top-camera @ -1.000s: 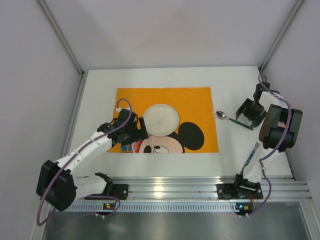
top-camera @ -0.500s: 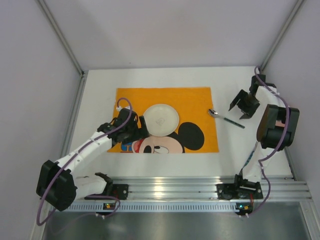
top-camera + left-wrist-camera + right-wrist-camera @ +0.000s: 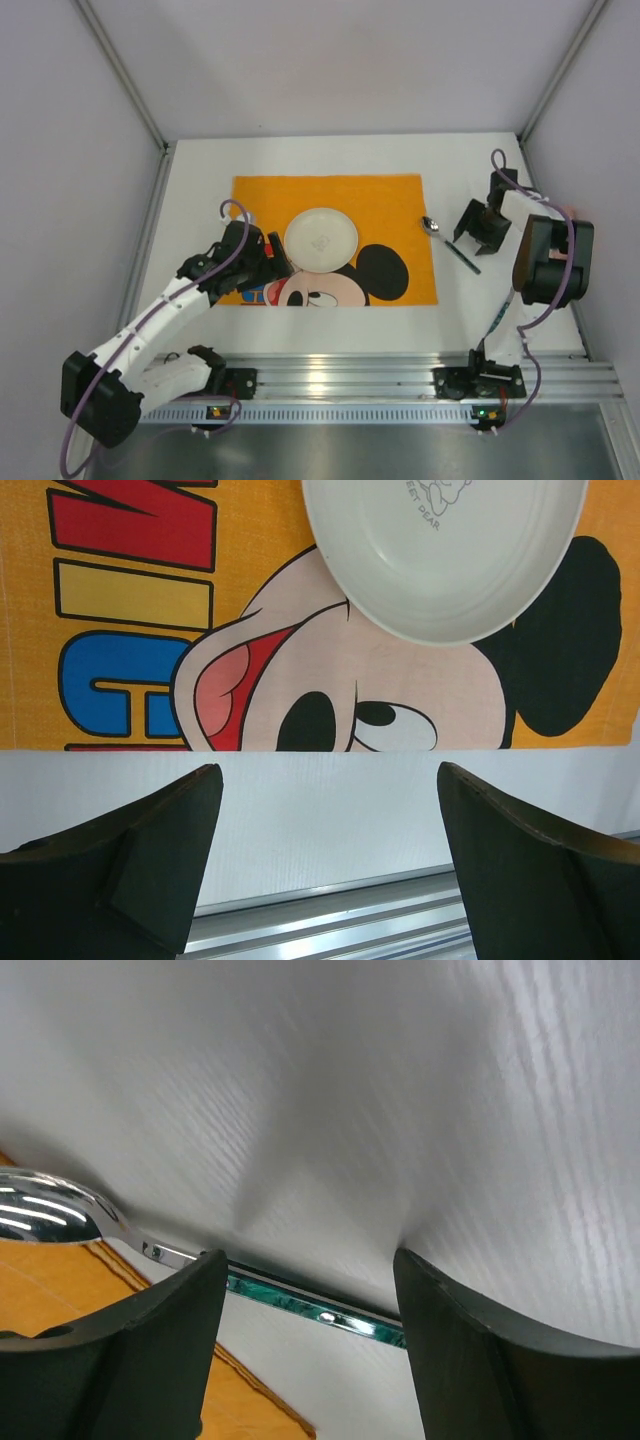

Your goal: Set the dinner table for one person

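Note:
The dinner table [image 3: 196, 200] is a white top carrying an orange cartoon placemat [image 3: 380, 200]. A white plate [image 3: 321, 238] rests on the placemat's middle. A spoon [image 3: 448, 244] with a green handle lies on the table just right of the placemat, its bowl [image 3: 40, 1215] at the cloth's edge. My right gripper [image 3: 474, 230] hangs open low over the spoon's handle [image 3: 320, 1312], which crosses the gap between the fingers [image 3: 308, 1258]. My left gripper [image 3: 272, 262] is open and empty at the placemat's near left, and in its wrist view [image 3: 330, 772] the plate [image 3: 445, 550] lies ahead.
An aluminium rail [image 3: 330, 375] runs along the table's near edge, also seen in the left wrist view [image 3: 330, 910]. Grey walls with metal posts close in the left, right and back. The right arm's body [image 3: 545, 262] stands near the right wall.
The right gripper has swung left and down over the spoon while narrowing a little. The spoon has turned, its handle end now nearer me. The left arm has shifted slightly.

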### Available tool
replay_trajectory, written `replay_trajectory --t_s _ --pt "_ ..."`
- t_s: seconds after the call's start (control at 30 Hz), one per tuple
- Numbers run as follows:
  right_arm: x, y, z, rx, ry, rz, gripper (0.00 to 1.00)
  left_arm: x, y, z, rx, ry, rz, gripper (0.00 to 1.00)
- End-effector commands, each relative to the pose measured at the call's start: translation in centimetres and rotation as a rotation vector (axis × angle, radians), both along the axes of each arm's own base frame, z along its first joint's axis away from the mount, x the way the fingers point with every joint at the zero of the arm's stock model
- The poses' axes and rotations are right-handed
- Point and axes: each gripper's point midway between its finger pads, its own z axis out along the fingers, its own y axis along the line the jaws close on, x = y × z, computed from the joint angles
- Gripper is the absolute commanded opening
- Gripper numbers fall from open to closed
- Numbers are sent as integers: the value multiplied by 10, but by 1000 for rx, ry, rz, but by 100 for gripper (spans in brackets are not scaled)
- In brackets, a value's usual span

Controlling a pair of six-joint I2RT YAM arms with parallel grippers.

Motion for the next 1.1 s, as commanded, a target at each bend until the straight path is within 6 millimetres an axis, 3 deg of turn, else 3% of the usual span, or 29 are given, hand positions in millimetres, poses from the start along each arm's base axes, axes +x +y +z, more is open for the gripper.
replay_trajectory --t_s 0.0,0.07,0.13,0.3,0.5,0.53,0.67,0.8,1.03,1.07 --pt "-33 21 -9 29 34 51 69 -9 5 -1 -14 10 42 93" --pt "-49 29 -8 50 59 45 68 -11 6 1 -32 3 54 93" --pt "-56 33 5 61 36 42 69 -12 6 1 -37 1 60 93" --pt "-52 52 36 70 -47 94 69 -10 5 3 -38 1 57 92" --pt "-53 62 30 27 -26 138 69 -4 0 12 -40 -12 41 92" --pt "-55 71 27 6 -19 177 68 -4 0 14 -38 -13 38 92" --pt "-58 67 15 -45 20 181 63 -4 2 18 -36 -21 40 92" --pt "-56 61 2 -90 53 186 45 -9 5 15 -29 -13 43 92" --pt "-60 51 -17 -164 120 195 25 -16 10 12 -21 -9 47 92" --pt "-60 52 -18 -165 121 200 17 -16 11 12 -22 -10 47 92"
